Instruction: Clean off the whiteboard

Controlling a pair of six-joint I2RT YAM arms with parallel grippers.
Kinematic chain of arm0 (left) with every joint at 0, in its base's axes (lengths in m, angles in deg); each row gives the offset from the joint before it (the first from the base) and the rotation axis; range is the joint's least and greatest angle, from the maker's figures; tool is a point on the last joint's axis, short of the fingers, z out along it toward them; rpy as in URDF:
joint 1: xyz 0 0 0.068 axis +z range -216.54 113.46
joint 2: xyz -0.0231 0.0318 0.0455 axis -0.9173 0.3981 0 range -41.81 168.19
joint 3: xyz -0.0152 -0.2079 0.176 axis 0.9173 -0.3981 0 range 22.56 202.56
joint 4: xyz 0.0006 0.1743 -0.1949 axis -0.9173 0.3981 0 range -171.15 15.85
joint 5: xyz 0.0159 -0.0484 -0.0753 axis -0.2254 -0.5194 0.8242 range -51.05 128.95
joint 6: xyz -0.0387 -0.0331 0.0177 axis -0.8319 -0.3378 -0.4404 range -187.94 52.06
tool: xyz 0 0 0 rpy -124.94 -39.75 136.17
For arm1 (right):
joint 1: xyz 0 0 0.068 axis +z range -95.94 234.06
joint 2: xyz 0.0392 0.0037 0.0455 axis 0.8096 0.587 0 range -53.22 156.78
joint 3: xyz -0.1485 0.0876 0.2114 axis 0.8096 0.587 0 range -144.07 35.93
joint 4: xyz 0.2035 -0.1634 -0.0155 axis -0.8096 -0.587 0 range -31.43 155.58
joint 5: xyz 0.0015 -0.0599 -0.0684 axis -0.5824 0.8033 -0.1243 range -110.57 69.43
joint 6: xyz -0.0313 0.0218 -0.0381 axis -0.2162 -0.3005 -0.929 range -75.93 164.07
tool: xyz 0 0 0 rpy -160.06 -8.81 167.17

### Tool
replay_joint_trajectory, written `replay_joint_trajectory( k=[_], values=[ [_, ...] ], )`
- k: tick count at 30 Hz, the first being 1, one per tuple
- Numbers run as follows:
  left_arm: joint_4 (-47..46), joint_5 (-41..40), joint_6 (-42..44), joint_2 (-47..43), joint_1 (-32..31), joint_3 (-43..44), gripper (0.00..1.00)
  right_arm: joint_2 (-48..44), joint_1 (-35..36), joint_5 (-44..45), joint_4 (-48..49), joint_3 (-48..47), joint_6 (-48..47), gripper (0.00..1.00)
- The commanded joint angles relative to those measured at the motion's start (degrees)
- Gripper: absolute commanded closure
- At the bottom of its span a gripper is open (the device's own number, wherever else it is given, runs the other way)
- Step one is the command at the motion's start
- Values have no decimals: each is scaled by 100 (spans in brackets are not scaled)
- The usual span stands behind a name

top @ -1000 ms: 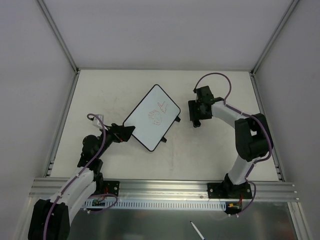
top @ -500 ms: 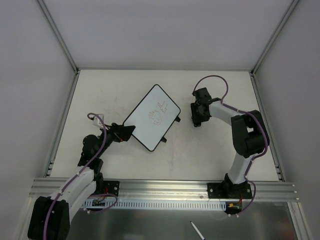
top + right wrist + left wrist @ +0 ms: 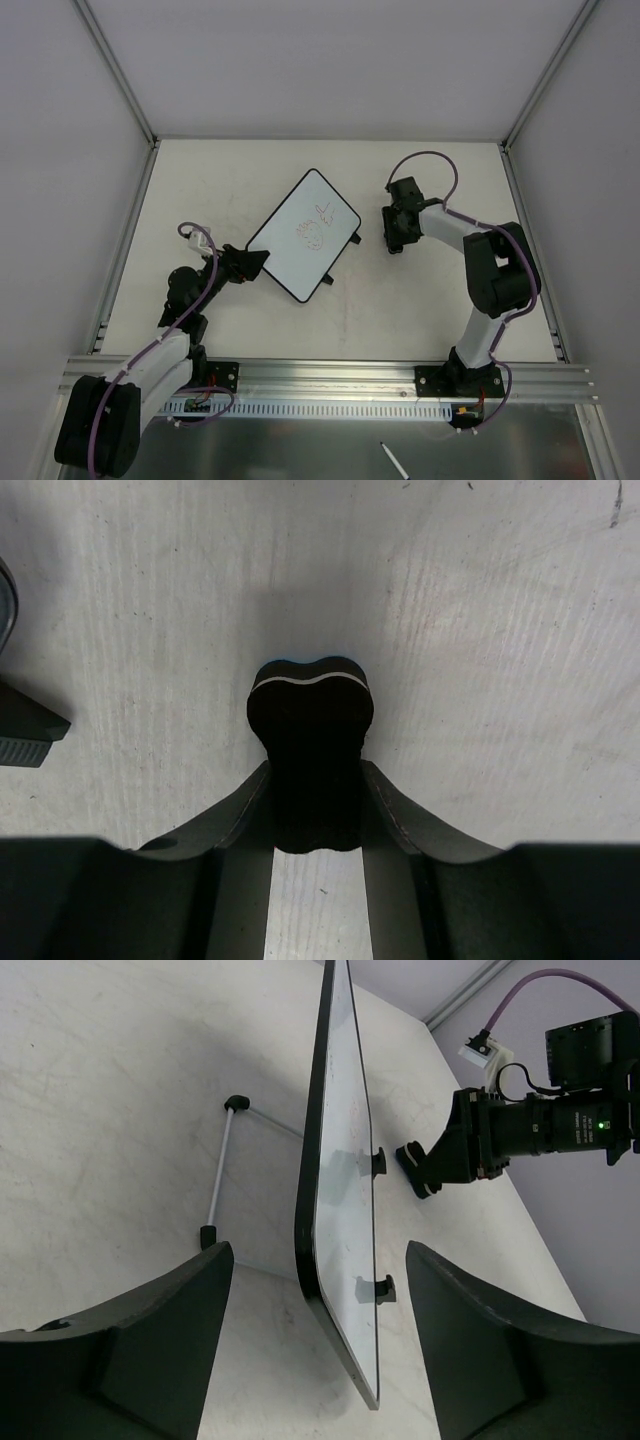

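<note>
The whiteboard (image 3: 305, 235) sits turned diagonally on the table, with faint red scribbles (image 3: 312, 230) and two black tabs on its right edge. My left gripper (image 3: 252, 265) is open at the board's lower-left corner. In the left wrist view the board (image 3: 340, 1160) shows edge-on, with its corner between the wide-apart fingers (image 3: 150, 1350) and touching neither; the gripper (image 3: 320, 1360) is empty. My right gripper (image 3: 393, 238) is to the right of the board and is shut on the black bone-shaped eraser (image 3: 310, 740), held just over the table (image 3: 500, 630).
A thin wire leg with black ends (image 3: 222, 1170) shows behind the board. The board's edge and a tab (image 3: 25, 735) lie at the left of the right wrist view. Grey walls and metal rails (image 3: 130, 250) bound the table. A pen (image 3: 393, 460) lies on the near ledge.
My right wrist has tucked in slightly toward the board with the eraser in it. The left gripper and the board have hardly moved.
</note>
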Motion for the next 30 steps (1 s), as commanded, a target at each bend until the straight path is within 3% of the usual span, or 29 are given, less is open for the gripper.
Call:
replay_joint_trajectory(
  k=[1,21,24,25,27,30],
  values=[
    [-569,181,-12,126,28,-274,32,-412,37,24,184,98,90,92],
    [-1421,365,-109,1076,28,-81,58,-1080,221,6,449,397,134,97],
    [-1440,391,-118,1199,37,-11,74,-1124,221,6,448,415,134,98],
    [-1422,383,-118,1225,28,33,86,-1132,212,6,466,432,143,99],
    [-1369,374,-100,1322,28,86,99,-1150,221,-12,492,450,152,100],
    [-1518,365,-100,1471,28,42,100,-1255,239,32,554,529,161,100]
  ],
)
